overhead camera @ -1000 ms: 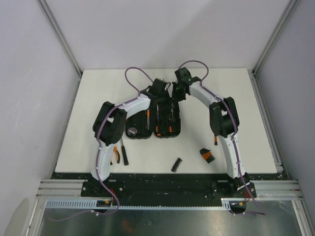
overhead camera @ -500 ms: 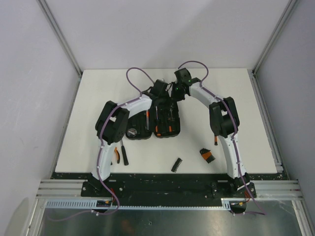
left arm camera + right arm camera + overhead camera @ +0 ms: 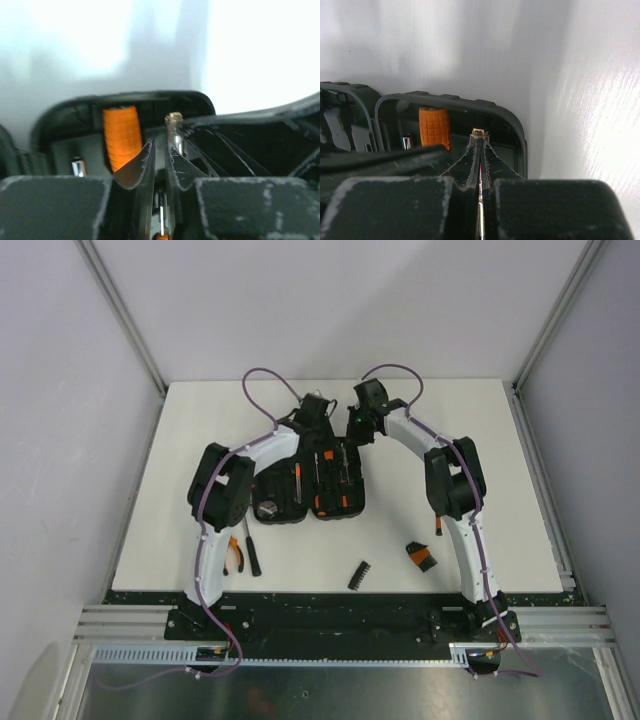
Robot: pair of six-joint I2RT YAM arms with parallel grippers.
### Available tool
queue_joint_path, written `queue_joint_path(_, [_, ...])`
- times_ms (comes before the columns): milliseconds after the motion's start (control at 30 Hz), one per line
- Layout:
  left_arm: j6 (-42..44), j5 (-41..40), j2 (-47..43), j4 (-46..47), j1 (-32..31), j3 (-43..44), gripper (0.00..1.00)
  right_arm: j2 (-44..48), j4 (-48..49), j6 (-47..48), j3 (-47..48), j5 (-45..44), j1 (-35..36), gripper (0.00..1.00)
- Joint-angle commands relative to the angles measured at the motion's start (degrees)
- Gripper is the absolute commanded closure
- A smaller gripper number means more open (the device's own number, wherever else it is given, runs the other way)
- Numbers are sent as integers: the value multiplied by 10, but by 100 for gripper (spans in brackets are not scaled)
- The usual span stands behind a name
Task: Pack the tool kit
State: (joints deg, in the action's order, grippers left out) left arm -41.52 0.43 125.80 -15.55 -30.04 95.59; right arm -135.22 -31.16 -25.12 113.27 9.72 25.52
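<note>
The tool kit case (image 3: 300, 518) lies open mid-table, with orange-handled tools in its slots. Both grippers hang over its far edge. My left gripper (image 3: 318, 412) (image 3: 160, 145) has its jaws a narrow gap apart, and a thin shaft lying lower down shows through the gap. Just ahead of it an orange handle (image 3: 120, 137) sits in the case. My right gripper (image 3: 358, 422) (image 3: 478, 140) is shut and empty, its tips at a thin metal tool whose knurled tip (image 3: 478, 133) pokes out over the case's corner, beside the same orange handle (image 3: 434, 127).
Loose tools lie near the front edge: orange pliers (image 3: 235, 555), a black screwdriver (image 3: 253, 556), a black bit strip (image 3: 359, 575) and an orange-black piece (image 3: 421, 557). A small tool (image 3: 438, 530) lies by the right arm. White walls close in the table.
My left gripper has shifted a little back and to the left over the case's far edge, and its cable has swung left. The right gripper has hardly moved.
</note>
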Motion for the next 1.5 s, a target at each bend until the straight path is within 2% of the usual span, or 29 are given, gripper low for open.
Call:
queue_joint_path(0, [22,-25,-11,9,21,30,85,-61,-94,9,-24,-23,9,100])
queue_joint_path(133, [33,-3,7,10,25,50,88,-64,-97,9,-18,-23,9,100])
queue_joint_path(367, [48,71,46,9,25,101,84,-45,-88,6,-34,-16,8,100])
queue_joint_path(900, [47,123,58,9,26,69,85,47,3,-26,-95,1,-16,93])
queue_joint_path(1100, [48,122,62,6,27,65,87,54,-1,-15,-71,12,-17,90])
queue_joint_path(1467, [69,142,79,0,26,75,93,34,-54,3,-69,-18,8,98])
